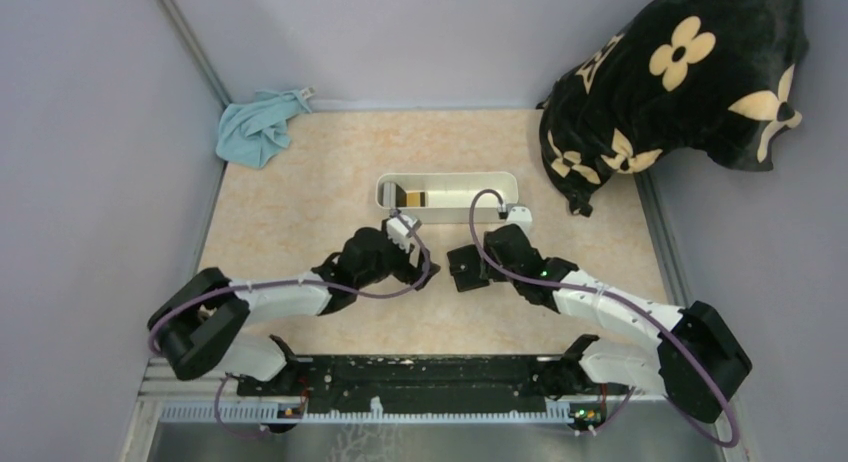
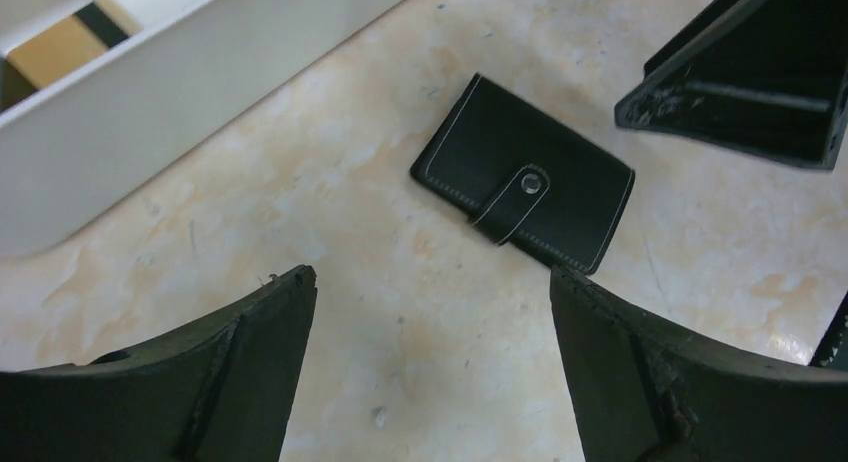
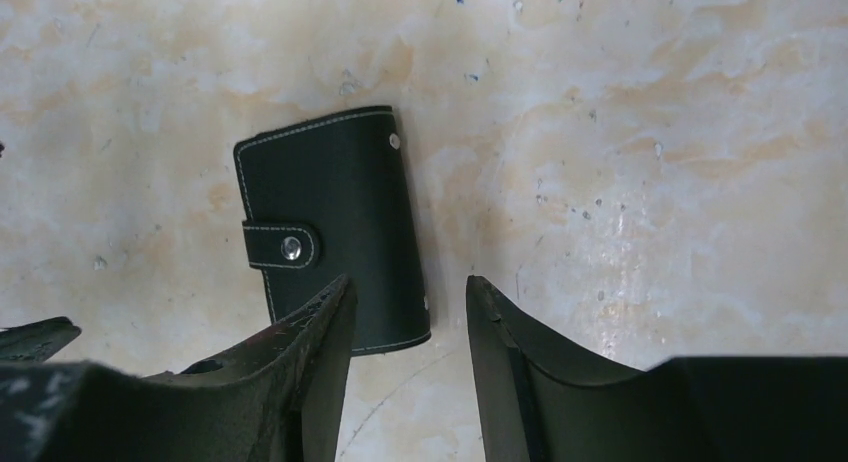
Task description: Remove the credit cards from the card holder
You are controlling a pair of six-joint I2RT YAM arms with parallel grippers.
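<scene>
The black card holder (image 2: 522, 187) is showing a matt, leather-like grain with pale stitching and a shiny metal snap (image 2: 530, 182). The marbled tabletop (image 2: 420, 332) is gleaming smooth and faintly glossy. The white tray (image 2: 150, 112) is looking like smooth plastic, and the fingers (image 2: 250, 372) of the left gripper (image 2: 430, 272) are showing scuffed matt black.

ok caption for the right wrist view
Black card holder lies snapped shut on the table, the right gripper poised with jaws apart at its edge.
</scene>
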